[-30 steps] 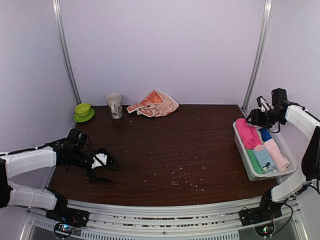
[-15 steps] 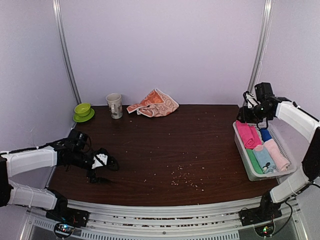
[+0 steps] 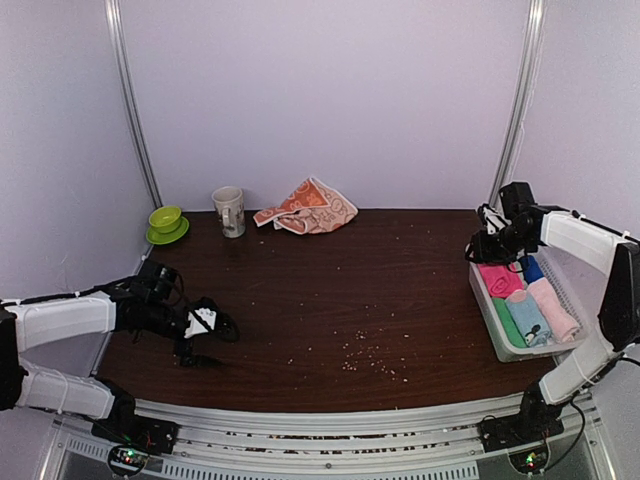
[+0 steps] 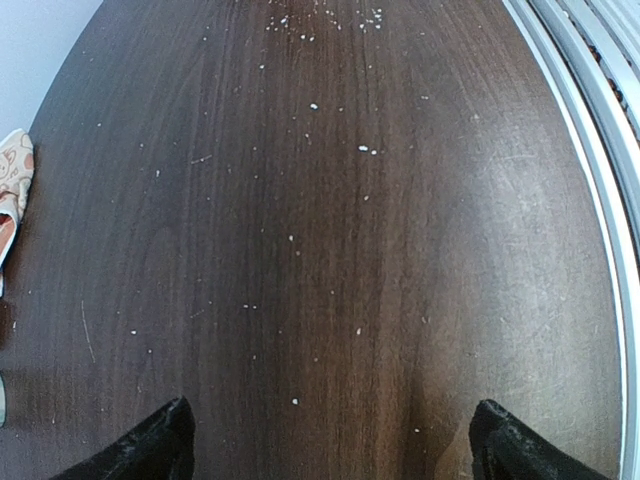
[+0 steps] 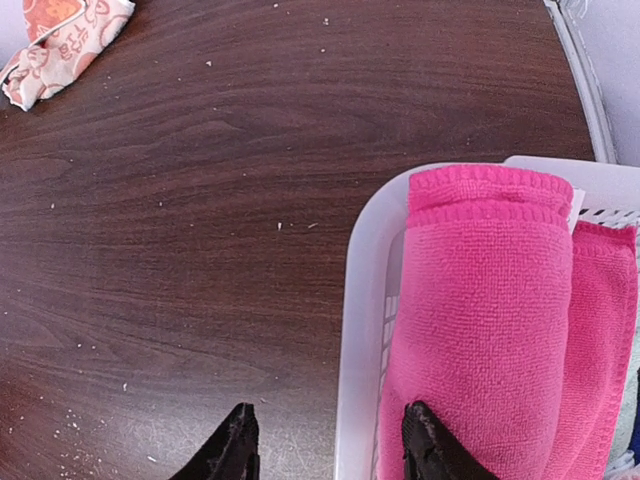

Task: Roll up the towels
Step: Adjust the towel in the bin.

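Observation:
The hot pink towel [image 3: 497, 278] lies rolled in the white basket [image 3: 488, 312] at the right; it shows large in the right wrist view [image 5: 480, 320]. The orange-peach bunny towel [image 3: 310, 207] lies crumpled at the table's back, also in the right wrist view [image 5: 62, 40] and at the left wrist view's edge [image 4: 12, 185]. My right gripper [image 3: 482, 250] is open and empty above the basket's far left rim [image 5: 362, 330], one finger over the table, one over the pink towel. My left gripper [image 3: 212, 328] is open and empty, low over the table's front left.
A white mug [image 3: 229, 211] and a green cup on a saucer [image 3: 166, 223] stand at the back left. The basket also holds green [image 3: 507, 322], light blue [image 3: 526, 318], pale pink [image 3: 553, 308] and blue [image 3: 531, 268] rolls. Crumbs dot the dark wood table [image 3: 350, 290].
My right gripper has moved left and down from beyond the basket's far end to over its far left rim. The left arm has hardly moved.

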